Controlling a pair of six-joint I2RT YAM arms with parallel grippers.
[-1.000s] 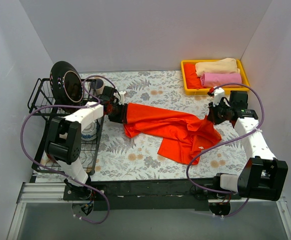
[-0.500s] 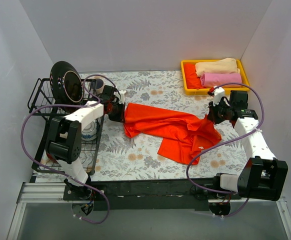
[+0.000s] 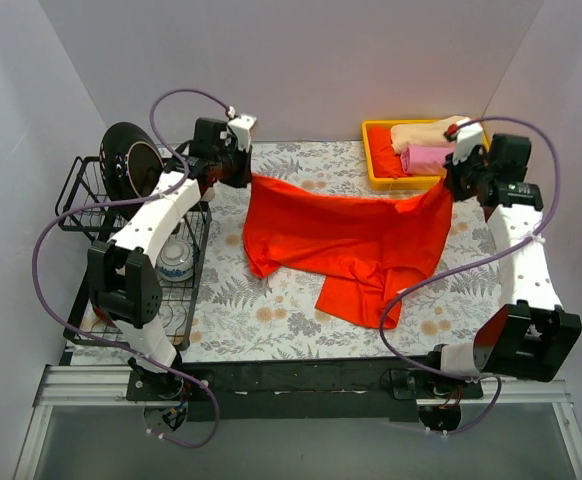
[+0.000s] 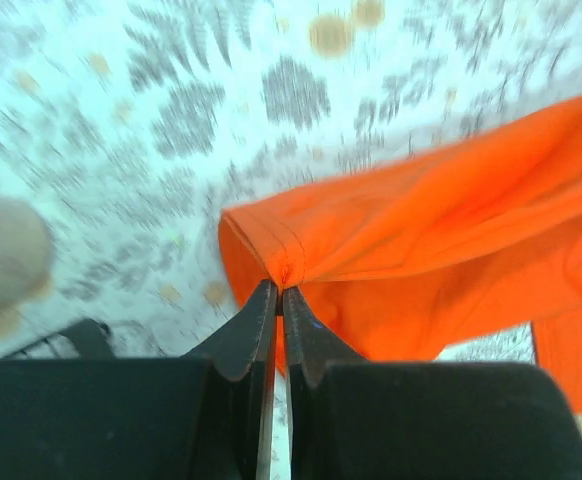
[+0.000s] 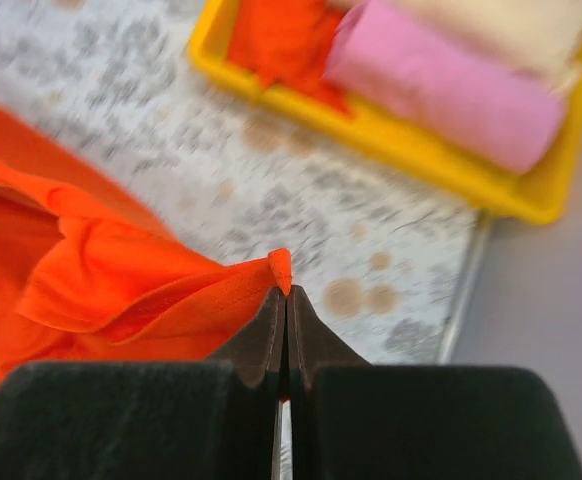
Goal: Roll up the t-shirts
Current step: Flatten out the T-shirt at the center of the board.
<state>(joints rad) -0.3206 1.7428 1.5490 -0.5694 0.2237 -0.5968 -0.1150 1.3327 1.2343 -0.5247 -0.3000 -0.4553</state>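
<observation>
The bright orange-red t-shirt (image 3: 341, 240) hangs stretched between both arms above the floral table, its lower part draped on the cloth. My left gripper (image 3: 246, 178) is shut on its left corner (image 4: 276, 265) at the far left. Pinching the right corner (image 5: 280, 268) near the tray, my right gripper (image 3: 449, 186) is shut too. A rolled pink t-shirt (image 3: 441, 158) (image 5: 451, 90) and a rolled cream t-shirt (image 3: 431, 132) lie in the yellow tray (image 3: 373, 170), beside another orange-red piece (image 5: 281, 40).
A black wire rack (image 3: 86, 190) holding a dark round plate (image 3: 131, 165) and a bowl (image 3: 178, 262) stands at the table's left edge. White walls close in the back and both sides. The yellow tray's rim (image 5: 421, 165) lies just beyond my right gripper.
Both grippers have risen and moved toward the back, lifting and spreading the orange-red t-shirt. The left gripper has closed on its corner.
</observation>
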